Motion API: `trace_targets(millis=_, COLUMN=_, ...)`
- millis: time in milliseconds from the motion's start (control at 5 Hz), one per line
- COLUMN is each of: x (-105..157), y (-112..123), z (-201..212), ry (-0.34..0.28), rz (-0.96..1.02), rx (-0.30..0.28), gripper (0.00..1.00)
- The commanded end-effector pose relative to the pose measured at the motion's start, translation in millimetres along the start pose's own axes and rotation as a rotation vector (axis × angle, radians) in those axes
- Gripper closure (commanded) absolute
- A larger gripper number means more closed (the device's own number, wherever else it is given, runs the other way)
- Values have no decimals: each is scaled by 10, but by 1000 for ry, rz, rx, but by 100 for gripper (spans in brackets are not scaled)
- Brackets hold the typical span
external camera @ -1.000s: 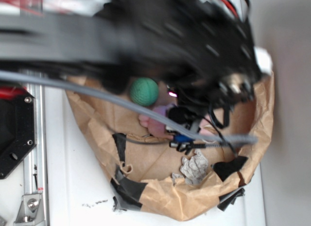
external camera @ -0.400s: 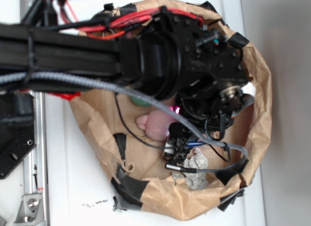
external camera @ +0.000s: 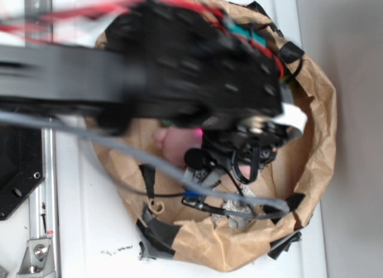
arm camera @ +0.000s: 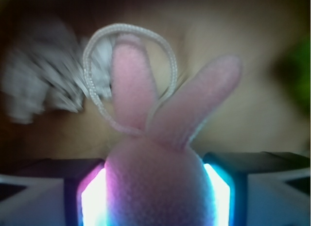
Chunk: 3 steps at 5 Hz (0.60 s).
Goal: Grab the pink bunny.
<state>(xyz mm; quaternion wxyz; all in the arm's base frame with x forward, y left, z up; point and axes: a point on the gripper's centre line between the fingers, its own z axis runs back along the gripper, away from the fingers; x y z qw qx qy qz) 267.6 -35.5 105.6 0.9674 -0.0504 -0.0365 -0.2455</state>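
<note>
The pink bunny (arm camera: 155, 182) fills the middle of the wrist view. Its head sits between the two glowing pads (arm camera: 92, 201) of my gripper (arm camera: 154, 199), which press on both sides. Two pink ears point away from me, and a white cord loop (arm camera: 92, 90) hangs round the left ear. In the exterior view the bunny (external camera: 172, 146) shows as a pale pink lump under the blurred black arm, inside the brown paper bag (external camera: 323, 128). The gripper (external camera: 242, 163) is mostly hidden by the wrist and cables there.
A crumpled piece of grey-white paper (external camera: 239, 213) lies low in the bag near its front wall, blurred at left in the wrist view (arm camera: 34, 90). Something green (arm camera: 300, 56) shows at the right edge. Black tape patches (external camera: 157, 230) hold the bag's crumpled rim.
The arm has swung across the bag and is blurred with motion. The pink bunny has shifted left. The green ball seen a second ago is now covered by the arm.
</note>
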Motion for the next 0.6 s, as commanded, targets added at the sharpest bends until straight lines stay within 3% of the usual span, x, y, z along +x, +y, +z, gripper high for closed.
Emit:
trace_targets(millis=0, x=11, y=-73, z=759, ry=-241, rz=272, rx=52, gripper=100)
trace_targets(millis=200, x=-6, y=-35, z=812, ry=-329, rz=371, rx=75, gripper=100)
trace_targets(millis=400, x=-106, y=23, z=687, ry=-282, rz=429, rx=83, gripper=92)
